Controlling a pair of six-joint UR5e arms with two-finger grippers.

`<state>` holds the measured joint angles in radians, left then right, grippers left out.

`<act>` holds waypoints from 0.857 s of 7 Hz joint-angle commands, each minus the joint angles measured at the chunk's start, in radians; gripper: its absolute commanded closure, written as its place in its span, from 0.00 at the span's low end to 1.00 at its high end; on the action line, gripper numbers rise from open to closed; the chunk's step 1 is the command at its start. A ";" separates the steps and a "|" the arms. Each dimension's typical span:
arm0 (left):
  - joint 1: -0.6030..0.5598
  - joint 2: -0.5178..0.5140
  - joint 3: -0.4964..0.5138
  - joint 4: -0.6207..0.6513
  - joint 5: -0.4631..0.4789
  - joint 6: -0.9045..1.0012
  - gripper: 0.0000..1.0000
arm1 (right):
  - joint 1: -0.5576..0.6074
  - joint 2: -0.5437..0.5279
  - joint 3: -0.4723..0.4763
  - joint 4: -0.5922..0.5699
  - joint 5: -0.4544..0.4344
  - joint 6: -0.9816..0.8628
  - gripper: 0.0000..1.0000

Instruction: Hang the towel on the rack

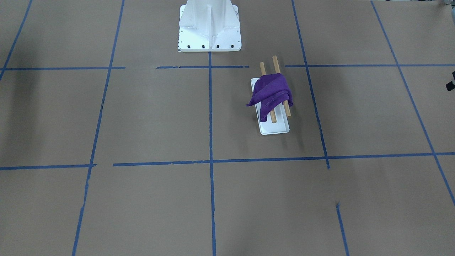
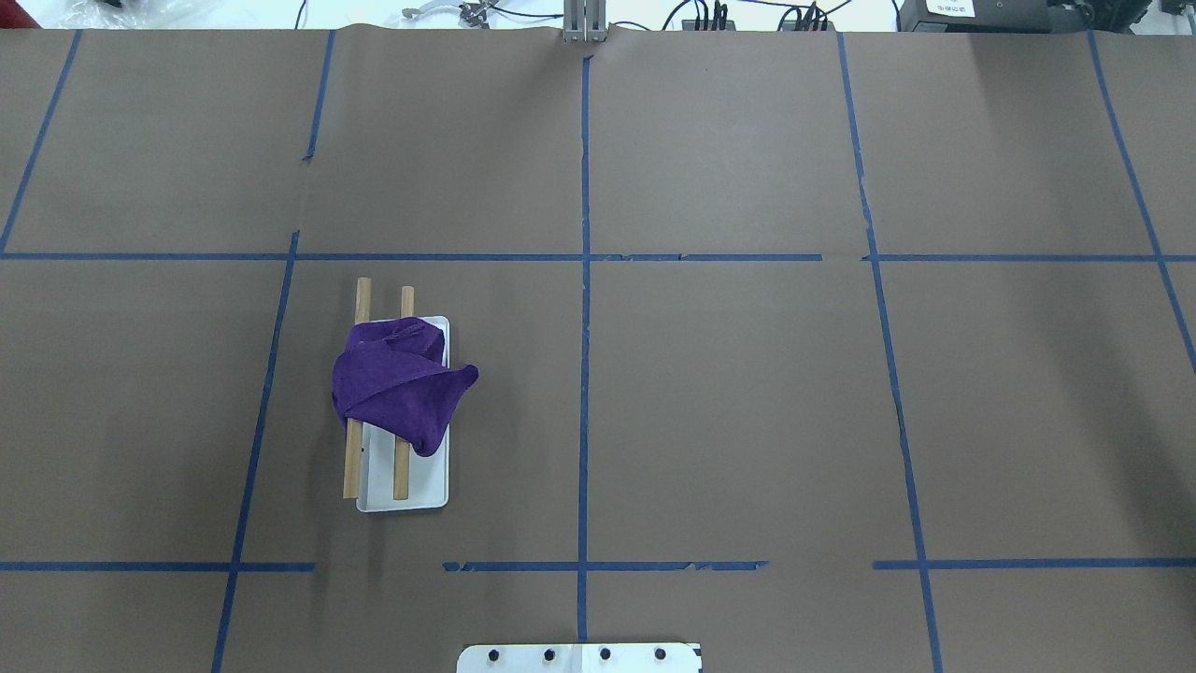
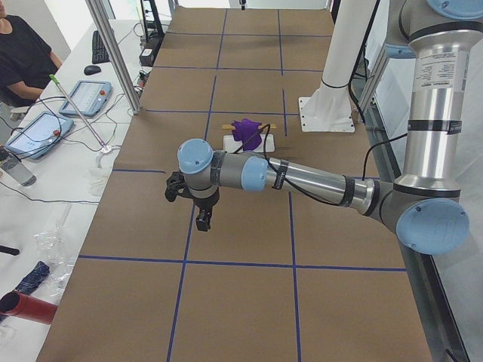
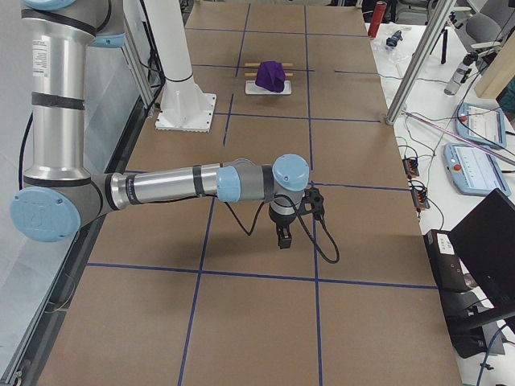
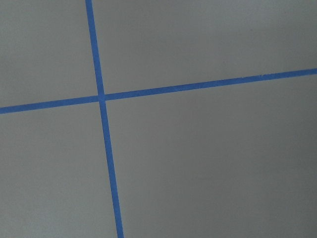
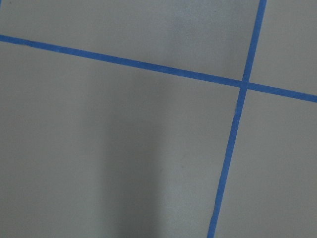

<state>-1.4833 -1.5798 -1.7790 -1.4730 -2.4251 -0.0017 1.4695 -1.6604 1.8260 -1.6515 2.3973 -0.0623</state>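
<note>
The purple towel (image 2: 397, 388) lies bunched across both dowels of the rack (image 2: 425, 488), left of centre in the overhead view. The dowels run up and down the frame. The left gripper (image 3: 202, 220) looks nearer to it than the right gripper (image 4: 282, 237). I cannot tell how either gripper's fingers are set.

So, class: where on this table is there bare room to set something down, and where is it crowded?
Overhead, everything right of the centre tape line is bare brown paper, as are the far squares. Crowded: only the robot's-left middle square, where the rack holds the purple towel draped over its dowels.
</note>
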 commanded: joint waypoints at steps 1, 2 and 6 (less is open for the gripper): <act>0.000 -0.002 0.019 -0.001 0.003 0.000 0.00 | 0.000 0.001 -0.001 0.001 0.000 -0.001 0.00; -0.002 0.006 0.035 -0.004 0.006 0.026 0.00 | 0.000 0.002 -0.002 0.001 -0.001 -0.004 0.00; -0.008 -0.009 0.092 0.008 0.005 0.112 0.00 | 0.000 0.002 -0.004 0.002 -0.009 -0.011 0.00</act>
<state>-1.4876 -1.5899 -1.6868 -1.4674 -2.4205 0.1064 1.4695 -1.6562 1.8250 -1.6492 2.3918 -0.0711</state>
